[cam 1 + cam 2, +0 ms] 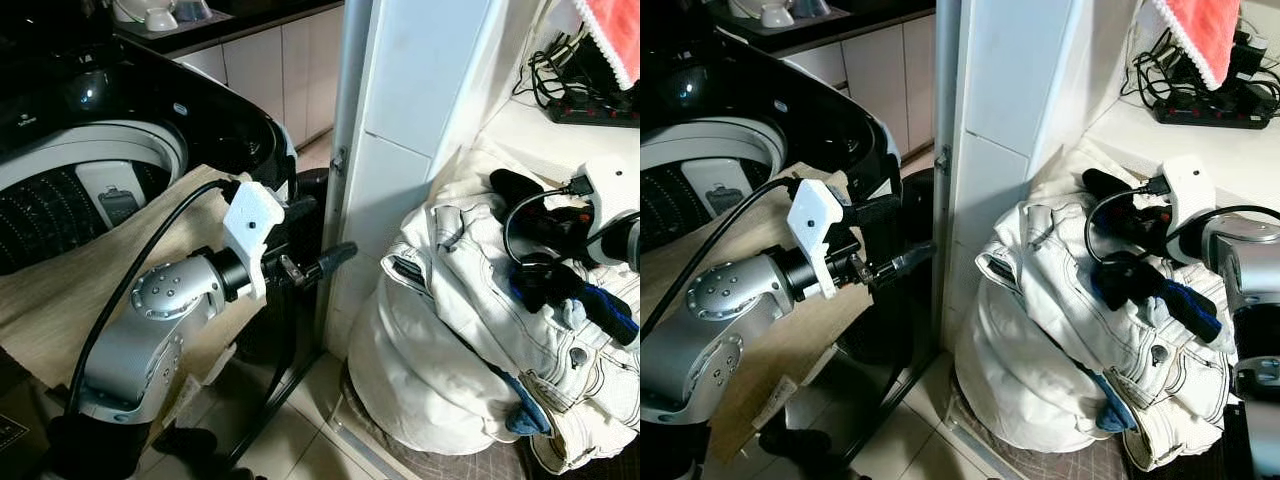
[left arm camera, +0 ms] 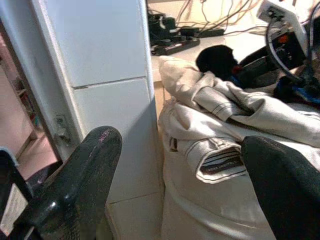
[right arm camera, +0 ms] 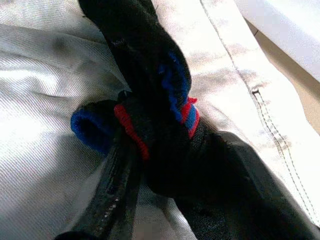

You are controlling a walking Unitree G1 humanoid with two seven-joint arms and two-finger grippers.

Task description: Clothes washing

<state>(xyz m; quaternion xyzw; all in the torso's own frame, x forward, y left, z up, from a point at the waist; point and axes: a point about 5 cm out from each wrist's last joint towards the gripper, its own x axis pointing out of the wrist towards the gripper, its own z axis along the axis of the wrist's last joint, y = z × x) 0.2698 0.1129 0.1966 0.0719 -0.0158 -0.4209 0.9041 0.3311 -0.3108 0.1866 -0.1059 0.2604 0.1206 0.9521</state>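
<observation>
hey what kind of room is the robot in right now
Probably a home laundry corner beside a kitchen: an open top-loading washing machine, a heaped pile of white clothes next to it, and kitchen cabinets with dishes behind.

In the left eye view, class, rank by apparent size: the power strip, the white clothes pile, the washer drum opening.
1. White clothes pile
2. Washer drum opening, partly cut off by the frame edge
3. Power strip, smallest, though it sits farther back, so distance shrinks it

Tiled floor point(image 1: 300, 440): white laundry pile point(image 1: 470, 340) at right; washing machine point(image 1: 100, 150) stands far left.
</observation>
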